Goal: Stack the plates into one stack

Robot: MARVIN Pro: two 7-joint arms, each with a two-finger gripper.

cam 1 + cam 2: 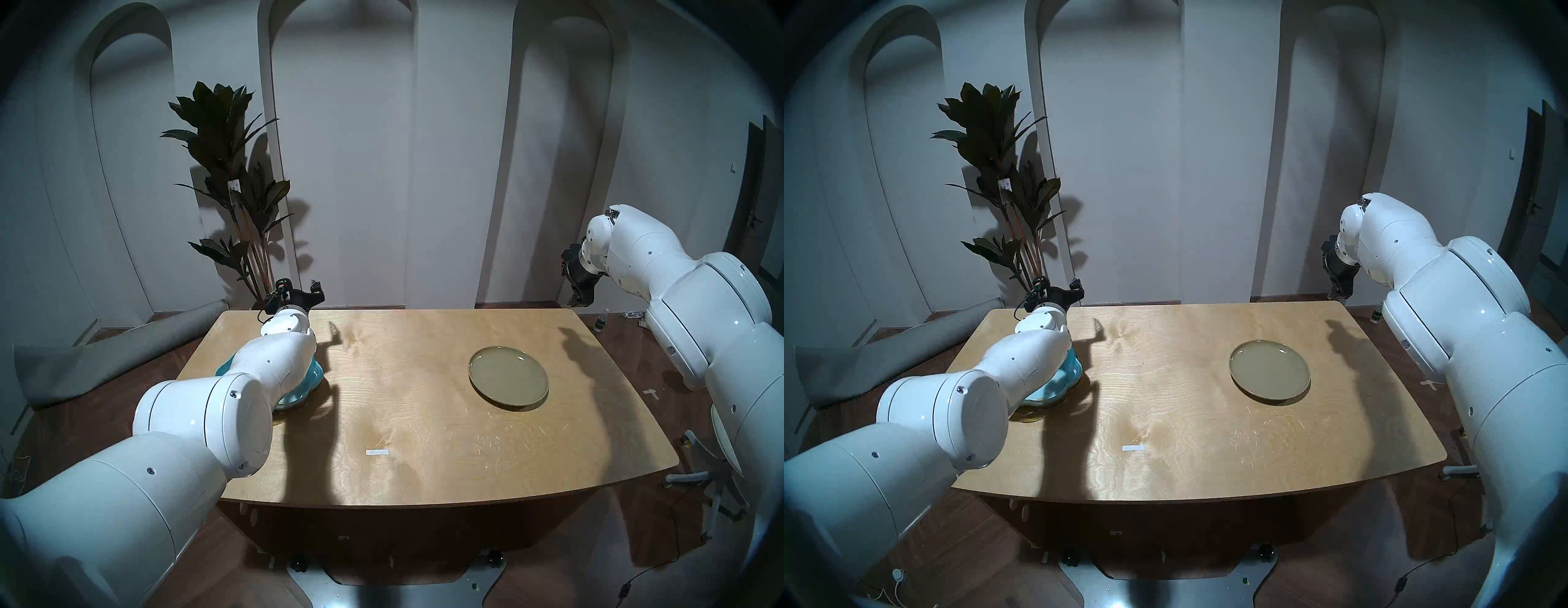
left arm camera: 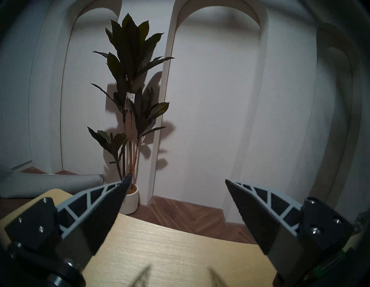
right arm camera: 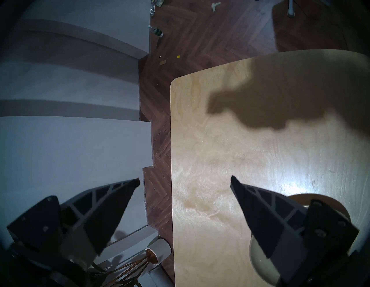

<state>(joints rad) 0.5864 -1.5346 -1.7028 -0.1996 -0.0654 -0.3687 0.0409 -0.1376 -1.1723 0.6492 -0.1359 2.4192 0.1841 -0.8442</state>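
Note:
A round olive-beige plate [image 1: 508, 378] [image 1: 1269, 371] lies alone on the right half of the wooden table [image 1: 403, 424]. On the left half, a glossy sky-blue plate [image 1: 313, 377] [image 1: 1069, 375] rests on an amber glass plate [image 1: 279, 419] [image 1: 1028, 418]; my left forearm hides most of both. My left gripper [image 1: 299, 288] [image 2: 177, 178] hovers open and empty over the table's back left edge, beyond that pair. My right gripper [image 1: 575, 299] [image 3: 184, 178] hangs open and empty above the back right corner. The olive plate's edge [image 3: 260, 260] shows behind one right finger.
A potted plant [image 1: 229, 170] stands behind the table's back left corner, close to my left gripper. A rolled grey mat [image 1: 106, 356] lies on the floor at the left. A small white tape strip [image 1: 376, 452] marks the table's front middle.

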